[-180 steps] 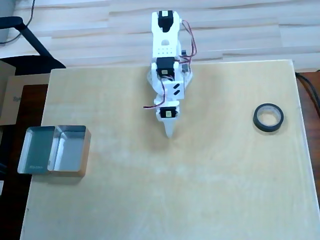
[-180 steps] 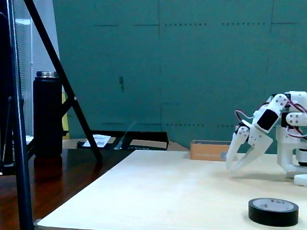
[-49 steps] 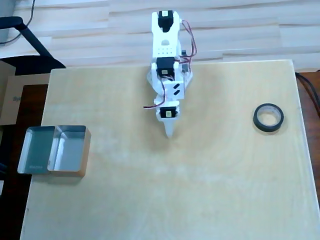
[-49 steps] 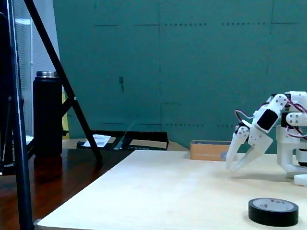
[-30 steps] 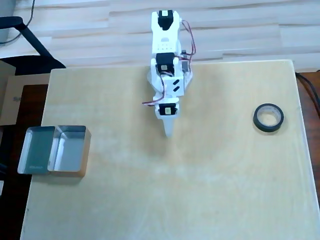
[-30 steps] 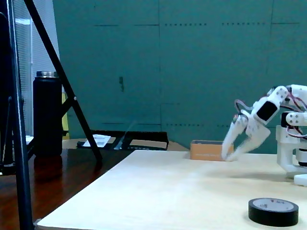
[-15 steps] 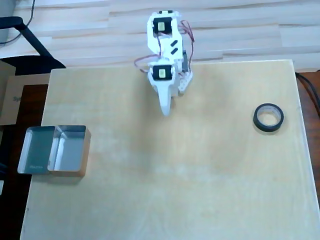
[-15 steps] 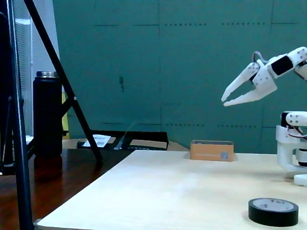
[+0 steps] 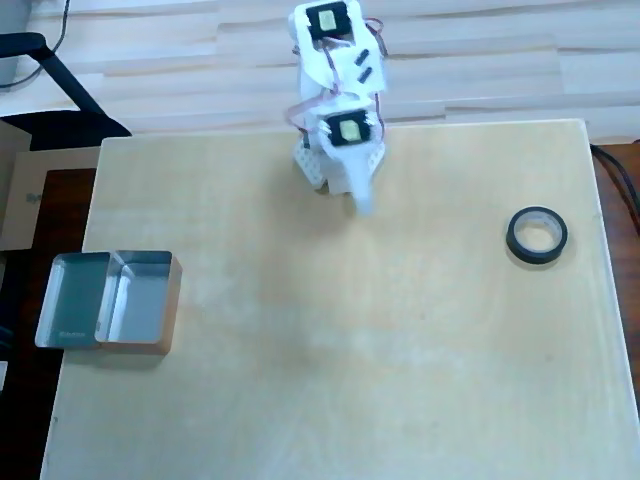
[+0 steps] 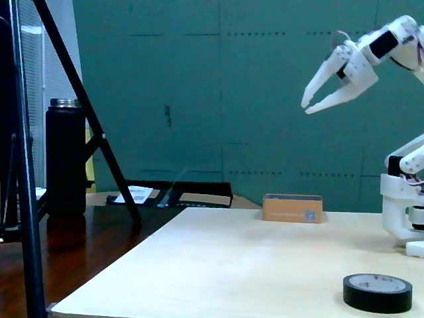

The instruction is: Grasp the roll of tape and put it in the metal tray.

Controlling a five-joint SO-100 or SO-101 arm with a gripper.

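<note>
The roll of tape (image 9: 537, 236) is a small black ring lying flat near the table's right edge in the overhead view. It also shows at the near right corner in the fixed view (image 10: 377, 292). The metal tray (image 9: 172, 300), shiny with two compartments, stands at the table's left edge in the overhead view and at the back in the fixed view. My gripper (image 10: 306, 107) hangs high above the table near the arm's base, far from both. Its fingers are slightly apart and hold nothing. From overhead my gripper (image 9: 362, 205) points toward the table's middle.
The arm's white base (image 10: 402, 212) sits at the table's far edge. The metal tray, brown on the outside, lies at the back. A black bottle (image 10: 65, 156), a tripod leg (image 10: 86, 112) and a dark tray of papers (image 10: 169, 194) stand off the table at the left.
The arm has risen from low over the table to high in the air. In the overhead view its tip pulled back toward the base and swung slightly right. Tape and tray are unmoved.
</note>
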